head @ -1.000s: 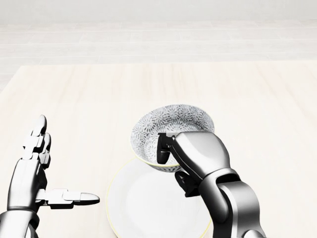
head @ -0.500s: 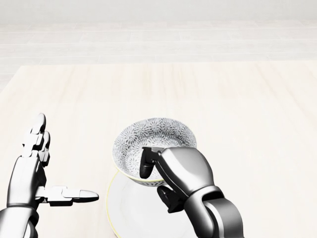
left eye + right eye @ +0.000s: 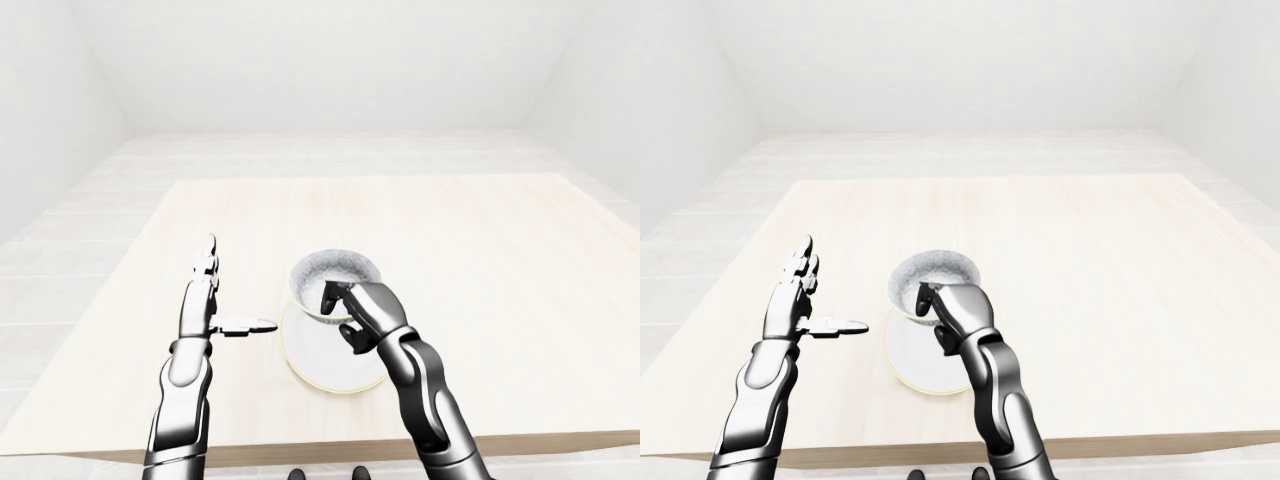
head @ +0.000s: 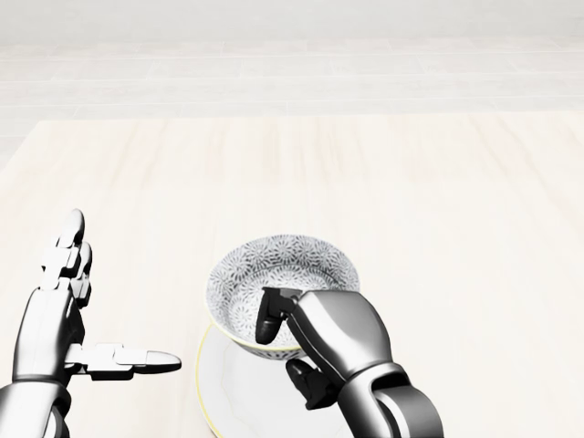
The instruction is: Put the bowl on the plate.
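A patterned grey-and-white bowl [image 4: 285, 270] hangs tilted over the upper part of a white plate [image 4: 226, 394] with a yellowish rim, low in the head view. My right hand [image 4: 286, 352] is shut on the bowl's near rim, with one finger [image 4: 268, 321] inside the bowl and the thumb under its wall. Whether the bowl's base touches the plate is hidden by the hand. My left hand [image 4: 120, 297] stands open to the left of the plate, fingers upward and thumb pointing toward the plate, touching nothing.
Both things are on a pale wooden table [image 3: 480, 250]. Its near edge [image 3: 540, 440] runs just below the plate in the left-eye view. A white floor and walls surround the table.
My right hand has carried the bowl left and down, from above the plate's upper right to over the plate's upper part. The left hand has stayed in place.
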{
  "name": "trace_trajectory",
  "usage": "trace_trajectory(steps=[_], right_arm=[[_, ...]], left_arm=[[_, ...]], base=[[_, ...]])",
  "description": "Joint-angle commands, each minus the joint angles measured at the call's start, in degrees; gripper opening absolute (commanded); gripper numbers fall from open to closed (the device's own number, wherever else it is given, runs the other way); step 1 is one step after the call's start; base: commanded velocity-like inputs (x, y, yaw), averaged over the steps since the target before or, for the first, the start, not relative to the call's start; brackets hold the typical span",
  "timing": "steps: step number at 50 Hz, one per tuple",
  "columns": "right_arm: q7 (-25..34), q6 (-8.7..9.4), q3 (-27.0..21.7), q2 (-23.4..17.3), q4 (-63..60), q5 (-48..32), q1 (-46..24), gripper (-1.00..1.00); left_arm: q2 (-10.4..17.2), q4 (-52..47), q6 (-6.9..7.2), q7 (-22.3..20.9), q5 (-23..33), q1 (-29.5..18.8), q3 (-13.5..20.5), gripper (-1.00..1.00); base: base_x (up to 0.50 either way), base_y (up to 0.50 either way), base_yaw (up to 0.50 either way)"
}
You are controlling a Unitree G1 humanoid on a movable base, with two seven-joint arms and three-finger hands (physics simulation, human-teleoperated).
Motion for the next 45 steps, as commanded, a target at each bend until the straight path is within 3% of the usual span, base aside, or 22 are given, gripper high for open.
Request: trace_trajectory(steps=[1,18,45], right_arm=[[-2.16,0.00,0.29,-0.48,-0.62,0.92,1.17,-0.68],[-1.46,0.00,1.02,-1.35,-5.15,0.19,4.51,-0.69],[-4.70,0.00,1.12,-2.87,-2.75,2.81,7.21,-0.68]], left_arm=[[0.03,0.43,-0.36,0.03,0.27,0.01,-0.08,1.00],[0.12,1.00,-1.00,-0.28,0.22,0.16,-0.01,1.00],[0.05,0.87,-0.63,-0.32,0.73,-0.21,-0.33,1.00]], base=[[0.00,0.00,0.00],[0.00,0.00,0.00],[0.00,0.00,0.00]])
